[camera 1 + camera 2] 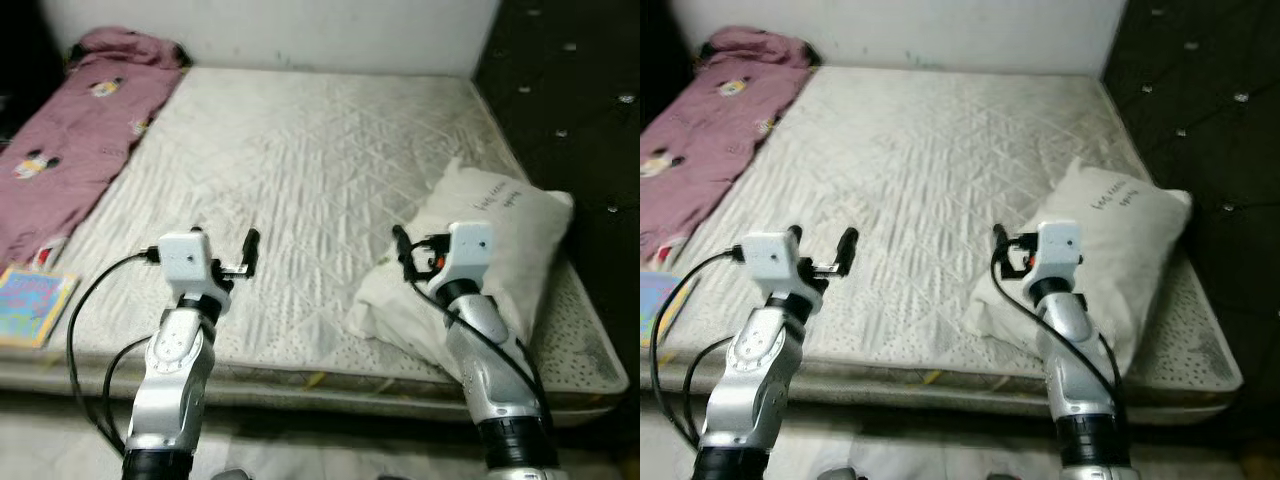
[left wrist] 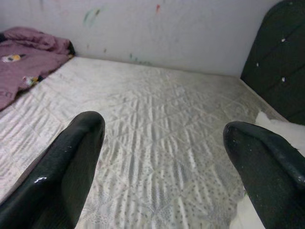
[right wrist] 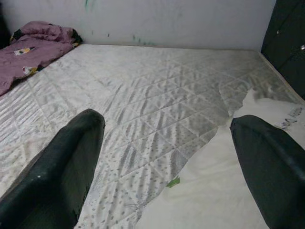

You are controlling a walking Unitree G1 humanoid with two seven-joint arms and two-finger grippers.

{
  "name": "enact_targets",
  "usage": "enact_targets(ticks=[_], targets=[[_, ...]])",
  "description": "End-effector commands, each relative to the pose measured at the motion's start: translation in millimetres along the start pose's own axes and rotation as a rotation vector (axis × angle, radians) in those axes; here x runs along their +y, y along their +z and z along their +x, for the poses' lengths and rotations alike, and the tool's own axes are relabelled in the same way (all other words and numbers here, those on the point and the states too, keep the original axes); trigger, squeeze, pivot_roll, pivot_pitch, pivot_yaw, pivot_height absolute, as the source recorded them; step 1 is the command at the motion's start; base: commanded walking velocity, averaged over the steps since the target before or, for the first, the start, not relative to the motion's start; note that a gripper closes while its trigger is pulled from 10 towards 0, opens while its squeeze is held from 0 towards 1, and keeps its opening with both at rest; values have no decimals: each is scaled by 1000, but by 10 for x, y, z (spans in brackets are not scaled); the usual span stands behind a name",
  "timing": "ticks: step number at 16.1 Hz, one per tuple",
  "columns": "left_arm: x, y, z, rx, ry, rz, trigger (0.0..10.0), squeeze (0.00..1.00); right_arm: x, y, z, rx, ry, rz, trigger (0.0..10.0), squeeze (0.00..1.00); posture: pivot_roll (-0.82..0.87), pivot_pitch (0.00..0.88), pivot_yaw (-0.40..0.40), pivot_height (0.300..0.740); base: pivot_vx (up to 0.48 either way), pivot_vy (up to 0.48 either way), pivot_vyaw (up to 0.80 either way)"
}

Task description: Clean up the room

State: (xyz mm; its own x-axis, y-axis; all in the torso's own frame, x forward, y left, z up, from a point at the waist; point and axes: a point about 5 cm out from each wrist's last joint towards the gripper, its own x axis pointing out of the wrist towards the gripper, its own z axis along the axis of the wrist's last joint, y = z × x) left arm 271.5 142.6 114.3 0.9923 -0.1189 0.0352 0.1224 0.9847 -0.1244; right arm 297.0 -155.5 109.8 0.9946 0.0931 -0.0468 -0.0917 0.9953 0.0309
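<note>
Evidently I had both arms raised over the near edge of the mattress to start tidying the bed. The pillow lay askew at the right side by the dark headboard, the pink blanket bunched along the far left, and what looked like a book at the left edge. My left gripper and right gripper, the latter over the pillow's corner, had fingers spread wide, grasping nothing.
</note>
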Motion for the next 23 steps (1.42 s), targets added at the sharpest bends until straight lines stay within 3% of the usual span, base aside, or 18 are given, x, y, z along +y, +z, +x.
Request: enact_targets(ticks=[1, 11, 23], targets=[[31, -1, -12, 1, 9, 11, 10000, 0, 1, 4, -2, -4, 1, 3, 10000, 0, -107, 0, -3, 740, 0, 0, 0], [35, -11, -2, 11, 21, 17, 10000, 0, -6, -1, 4, 1, 2, 1, 10000, 0, -110, 0, -4, 740, 0, 0, 0], [31, -8, -2, 11, 17, 19, 10000, 0, -2, -3, 4, 3, 2, 1, 10000, 0, -110, 0, -5, 740, 0, -329, 0]])
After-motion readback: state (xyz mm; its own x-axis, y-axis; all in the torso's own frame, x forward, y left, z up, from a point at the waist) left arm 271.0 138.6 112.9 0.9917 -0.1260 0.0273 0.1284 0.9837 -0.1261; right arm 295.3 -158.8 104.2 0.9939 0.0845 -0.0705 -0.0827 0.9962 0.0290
